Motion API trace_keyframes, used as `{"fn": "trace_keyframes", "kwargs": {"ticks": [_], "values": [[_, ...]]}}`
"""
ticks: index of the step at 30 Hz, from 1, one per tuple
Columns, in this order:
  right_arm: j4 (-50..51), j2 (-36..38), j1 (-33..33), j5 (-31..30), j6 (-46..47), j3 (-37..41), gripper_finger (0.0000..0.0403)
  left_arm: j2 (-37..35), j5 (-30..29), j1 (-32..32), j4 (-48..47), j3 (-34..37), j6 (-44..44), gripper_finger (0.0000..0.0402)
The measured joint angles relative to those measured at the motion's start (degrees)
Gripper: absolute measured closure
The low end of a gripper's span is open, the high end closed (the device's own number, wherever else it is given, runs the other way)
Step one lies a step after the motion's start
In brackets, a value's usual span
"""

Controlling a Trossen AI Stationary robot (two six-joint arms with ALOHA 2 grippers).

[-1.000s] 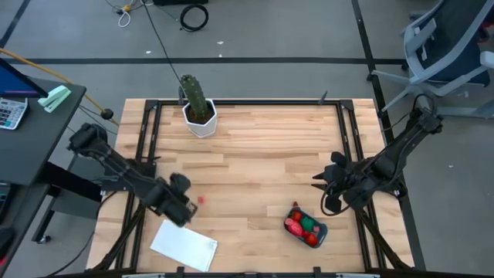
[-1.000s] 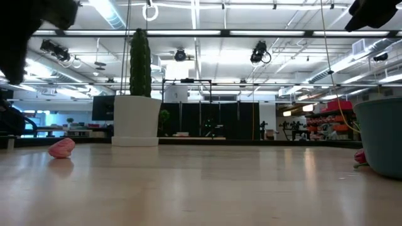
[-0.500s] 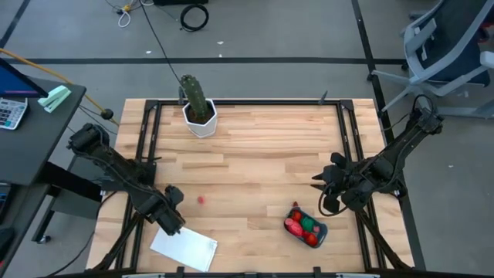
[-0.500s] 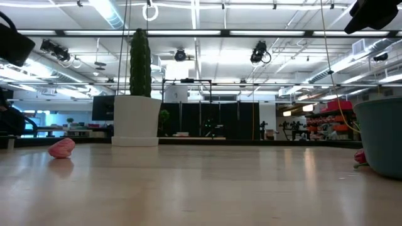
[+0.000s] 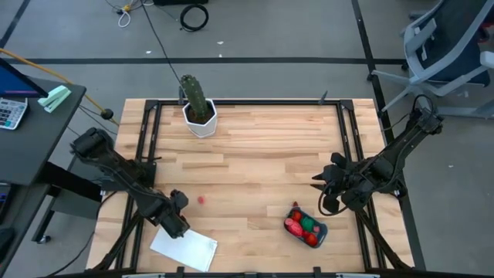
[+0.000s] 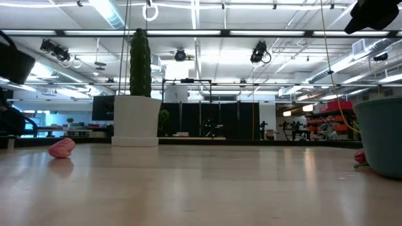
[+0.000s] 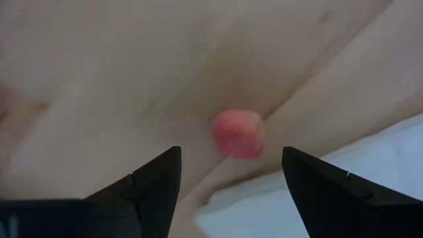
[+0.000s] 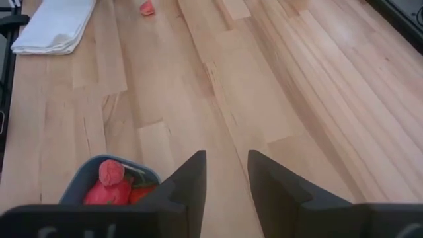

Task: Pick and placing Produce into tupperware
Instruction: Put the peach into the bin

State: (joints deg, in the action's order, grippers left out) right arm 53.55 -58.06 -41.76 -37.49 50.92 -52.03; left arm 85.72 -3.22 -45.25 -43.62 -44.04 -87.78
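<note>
Lying beside left pincer: produce

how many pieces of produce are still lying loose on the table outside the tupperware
2: a pink piece on the bare wood, just ahead of the open left gripper, near the white sheet, and a red piece just behind the tupperware. The rest sit in the tupperware.

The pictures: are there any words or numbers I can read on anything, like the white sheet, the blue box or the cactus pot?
None can be read.
White sheet: blank.
Teal container: no label shows.
White cactus pot: plain.
Calculator on the side desk: its keys are too small to read.
Signs in the room behind the table, low view: too small and blurred to read.
</note>
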Motion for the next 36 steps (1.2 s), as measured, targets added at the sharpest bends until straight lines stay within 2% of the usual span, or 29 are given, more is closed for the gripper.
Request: {"fn": "trace_keyframes", "kwargs": {"ticks": [4,24,36], "values": [[0.0,0.0,0.0,0.0,0.0,0.0,0.0286,2.0,0.0,0.0,4.5,1.8,0.0,0.0134],[0.0,0.0,0.0,-1.3,0.0,0.0,0.0286,2.9,-1.5,0.2,3.9,2.0,-1.1,0.0175],[0.0,0.0,0.0,-1.3,0.0,0.0,0.0286,3.0,-1.2,2.6,4.1,2.1,-1.7,0.0202]]}}
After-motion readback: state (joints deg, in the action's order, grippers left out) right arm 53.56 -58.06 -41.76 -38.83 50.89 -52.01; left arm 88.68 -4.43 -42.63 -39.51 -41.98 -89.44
